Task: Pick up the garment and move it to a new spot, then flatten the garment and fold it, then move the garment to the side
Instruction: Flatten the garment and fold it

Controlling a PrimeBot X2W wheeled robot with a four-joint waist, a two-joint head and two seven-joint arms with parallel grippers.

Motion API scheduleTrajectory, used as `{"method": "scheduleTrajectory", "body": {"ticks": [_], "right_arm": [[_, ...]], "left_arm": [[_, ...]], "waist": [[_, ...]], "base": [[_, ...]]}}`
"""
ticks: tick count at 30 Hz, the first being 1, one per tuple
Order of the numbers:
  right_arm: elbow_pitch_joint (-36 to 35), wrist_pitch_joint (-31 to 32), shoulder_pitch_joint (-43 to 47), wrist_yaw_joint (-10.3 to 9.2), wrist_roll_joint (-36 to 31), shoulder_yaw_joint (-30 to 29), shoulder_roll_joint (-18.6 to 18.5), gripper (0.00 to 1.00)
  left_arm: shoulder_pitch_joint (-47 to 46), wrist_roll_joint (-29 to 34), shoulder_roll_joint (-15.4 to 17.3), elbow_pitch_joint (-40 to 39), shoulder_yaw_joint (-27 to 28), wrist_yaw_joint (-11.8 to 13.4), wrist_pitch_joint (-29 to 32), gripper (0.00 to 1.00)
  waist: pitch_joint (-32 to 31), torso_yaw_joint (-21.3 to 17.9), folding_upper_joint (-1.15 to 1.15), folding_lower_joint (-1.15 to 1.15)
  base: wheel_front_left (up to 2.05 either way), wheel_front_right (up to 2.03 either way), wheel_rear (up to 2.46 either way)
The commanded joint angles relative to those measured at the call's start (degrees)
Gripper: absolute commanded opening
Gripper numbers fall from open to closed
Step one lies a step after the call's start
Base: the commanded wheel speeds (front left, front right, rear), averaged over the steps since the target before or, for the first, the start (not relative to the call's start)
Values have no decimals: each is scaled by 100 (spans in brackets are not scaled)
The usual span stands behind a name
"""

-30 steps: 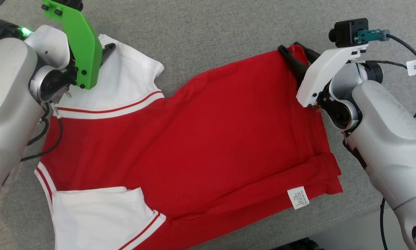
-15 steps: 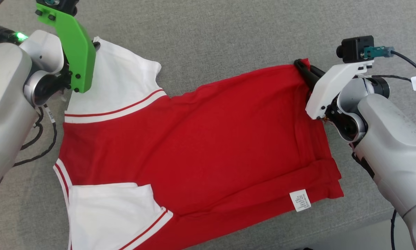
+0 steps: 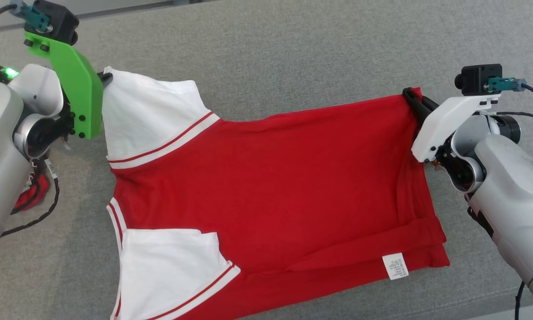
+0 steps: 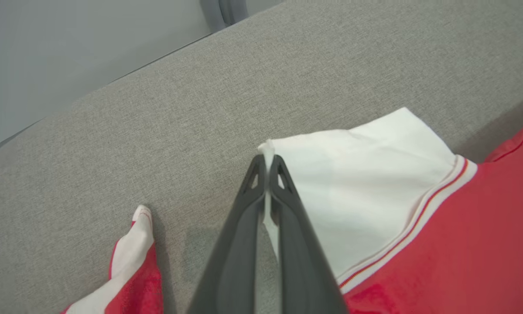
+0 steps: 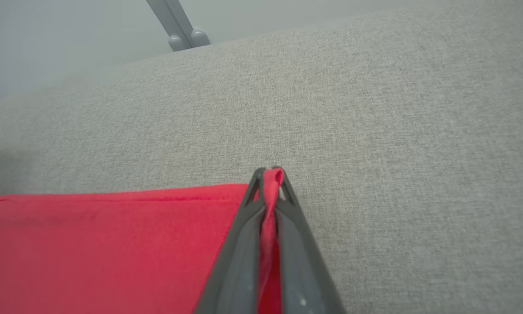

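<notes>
A red short-sleeved T-shirt with white sleeves and red-and-white striped trim (image 3: 270, 178) lies spread sideways across the middle of the grey fabric-covered desk (image 3: 293, 53). Its sleeves point toward the left edge and its hem toward the right. The body is mostly flat, with a fold running along the near side, where a small white care label (image 3: 395, 266) shows at the hem corner. The far white sleeve (image 3: 150, 115) is pulled to a point at its far-left tip.

There the left gripper (image 4: 268, 163) has its jaws pressed together on a pinch of white sleeve cloth. At the far-right hem corner, the right gripper (image 5: 270, 172) has its jaws clamped on a bunched strip of red fabric. The shirt's far edge dips in at the armpit, then runs fairly straight to the right gripper.
</notes>
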Motion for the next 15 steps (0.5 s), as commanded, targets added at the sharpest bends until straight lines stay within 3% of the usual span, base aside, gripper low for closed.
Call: {"method": "scheduleTrajectory", "body": {"ticks": [1, 7, 15], "right_arm": [[65, -43, 32, 1, -15, -2, -15, 0], [68, 19, 50, 1, 51, 153, -16, 0], [-326, 407, 257, 1, 324, 540, -310, 0]], "left_arm": [[83, -21, 53, -7, 27, -8, -43, 0], [266, -312, -3, -81, 81, -7, 86, 0], [599, -844, 216, -506, -28, -11, 912, 0]], "waist": [[-131, 119, 0, 0], [-262, 195, 0, 0], [-521, 241, 0, 0]], "base": [[0, 0, 0], [0, 0, 0], [0, 0, 0]]}}
